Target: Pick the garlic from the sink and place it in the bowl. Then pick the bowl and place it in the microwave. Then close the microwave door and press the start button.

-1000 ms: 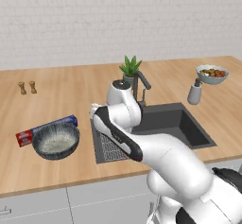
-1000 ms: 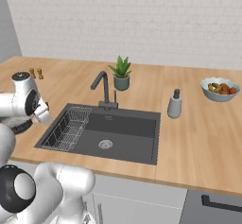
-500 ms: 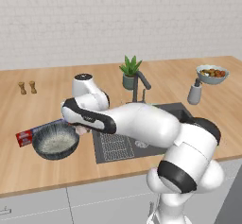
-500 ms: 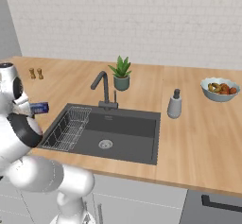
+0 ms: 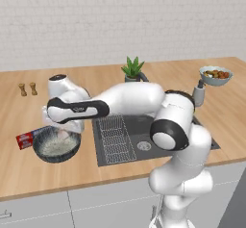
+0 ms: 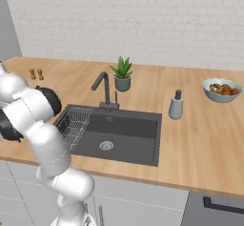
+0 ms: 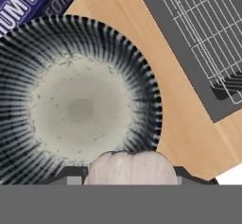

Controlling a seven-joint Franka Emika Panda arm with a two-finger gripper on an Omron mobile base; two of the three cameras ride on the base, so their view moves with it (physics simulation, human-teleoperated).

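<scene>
Above the bowl (image 7: 80, 109), the gripper (image 7: 131, 173) hung clenched on the garlic (image 7: 131, 167), just over the near rim; best nudged toward the centre before letting go, so it wouldn't roll out.

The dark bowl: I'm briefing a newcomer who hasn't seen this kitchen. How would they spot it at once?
Start at the sink in the wooden counter; beside the end holding the wire rack, the bowl sits on the counter next to a blue foil box. It is wide, dark grey and ribbed with a speckled whitish inside, unlike the small pale bowl of food past the sink's other end.
</scene>
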